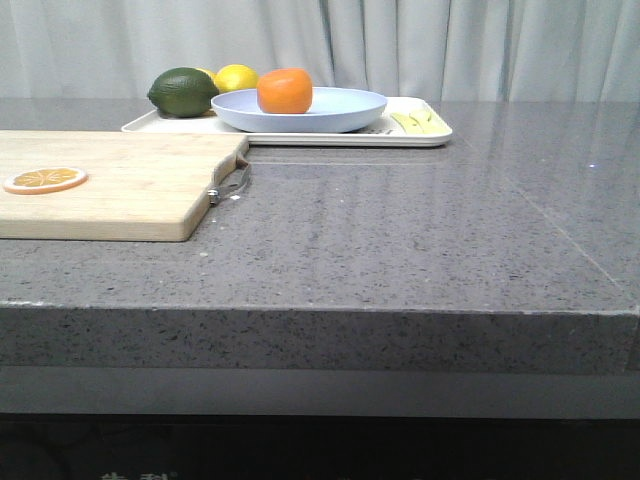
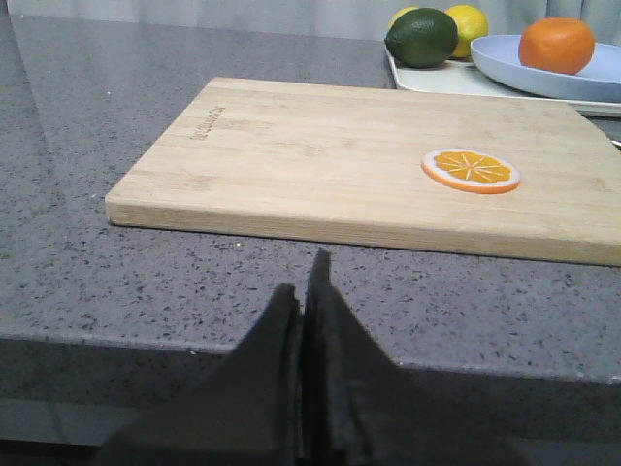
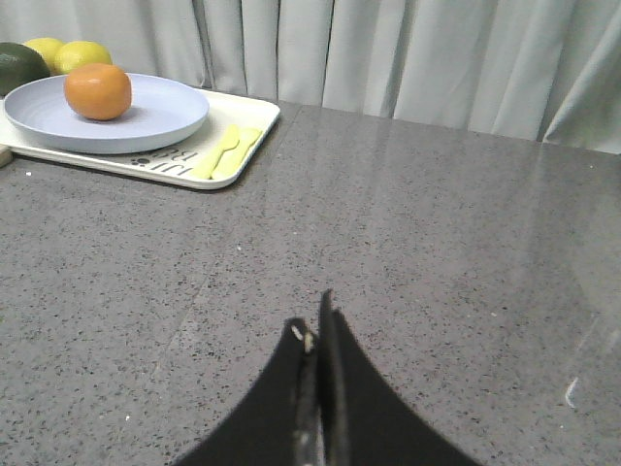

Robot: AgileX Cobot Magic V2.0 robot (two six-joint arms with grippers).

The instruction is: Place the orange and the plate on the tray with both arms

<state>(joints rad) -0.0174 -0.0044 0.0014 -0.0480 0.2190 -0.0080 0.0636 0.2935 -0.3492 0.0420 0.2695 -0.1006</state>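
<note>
The orange (image 1: 284,90) sits in the pale blue plate (image 1: 340,115), and the plate rests on the white tray (image 1: 425,133) at the back of the counter. They also show in the left wrist view, orange (image 2: 556,45) and plate (image 2: 514,73), and in the right wrist view, orange (image 3: 98,91), plate (image 3: 155,121) and tray (image 3: 247,136). My left gripper (image 2: 305,282) is shut and empty, low by the counter's front edge, before the cutting board. My right gripper (image 3: 317,322) is shut and empty over bare counter, well away from the tray. Neither gripper shows in the front view.
A wooden cutting board (image 1: 130,185) with a dried orange slice (image 1: 45,180) lies at the left. A dark green fruit (image 1: 183,92) and a lemon (image 1: 236,78) sit on the tray's left part. Yellow cutlery (image 1: 418,122) lies on its right end. A metal loop (image 1: 232,185) sticks out of the board.
</note>
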